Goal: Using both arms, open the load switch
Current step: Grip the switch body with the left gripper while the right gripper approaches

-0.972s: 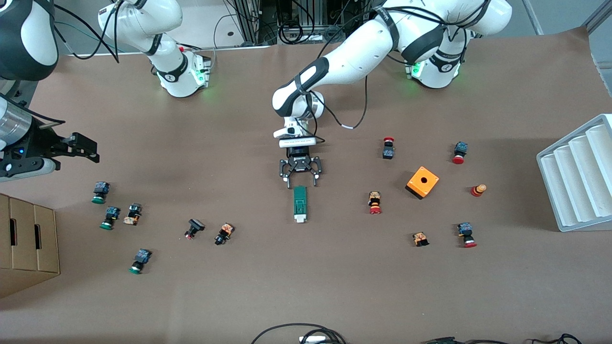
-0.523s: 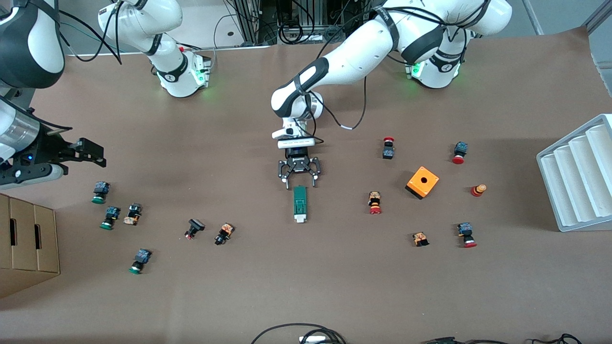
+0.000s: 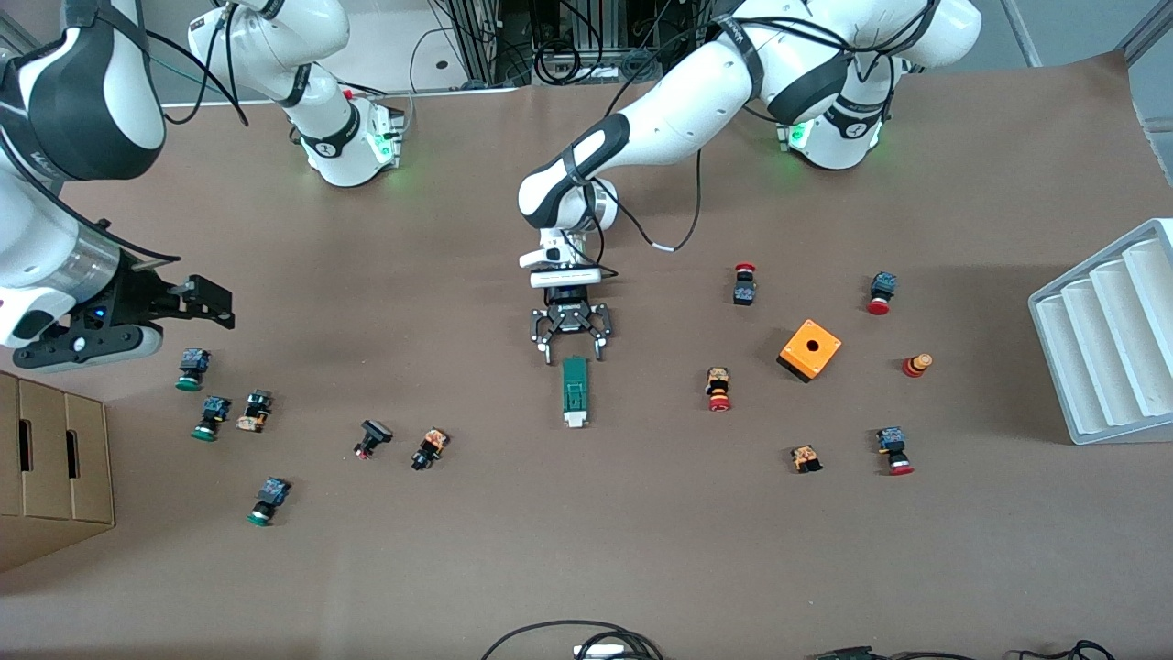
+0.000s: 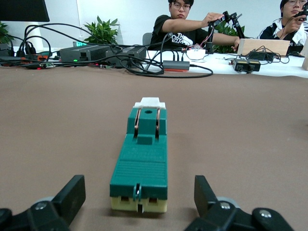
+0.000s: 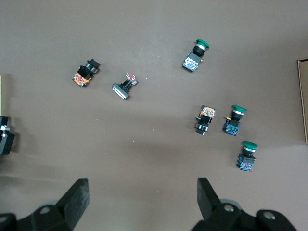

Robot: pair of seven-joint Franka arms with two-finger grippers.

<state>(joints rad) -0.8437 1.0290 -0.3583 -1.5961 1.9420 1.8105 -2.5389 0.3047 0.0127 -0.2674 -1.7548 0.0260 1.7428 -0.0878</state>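
The load switch (image 3: 575, 392) lay flat near the middle of the brown desk (image 3: 586, 550), its long axis running toward the front camera, with the white lever piece at the end nearer that camera. In the left wrist view the switch (image 4: 142, 166) showed as a dark-green block on a cream base, with two thin metal strips along its top.

The left end effector (image 3: 568, 346) hung low at the end of the switch nearer the robots' bases. Its fingers were spread apart, one (image 4: 71, 197) to each side of that end, and neither touched the block, so it grasped nothing.

The right end effector (image 3: 206, 301) was up in the air toward the right arm's end of the desk, over bare desk just beside a green-capped push-button (image 3: 191, 369). Its fingers (image 5: 77, 197) were likewise spread wide and empty. Its wrist view looked down on several small push-buttons, three of them green-capped, among them one (image 5: 194, 57) lying apart from the rest.

Toward the left arm's end of the desk sat an orange box with a round hole (image 3: 810, 349), well apart from the switch. Red-capped push-buttons were scattered around it, one (image 3: 718, 389) between the box and the switch. A white ridged tray (image 3: 1109, 335) stood at that edge of the desk, and a cardboard box (image 3: 50, 467) sat at the right arm's end.
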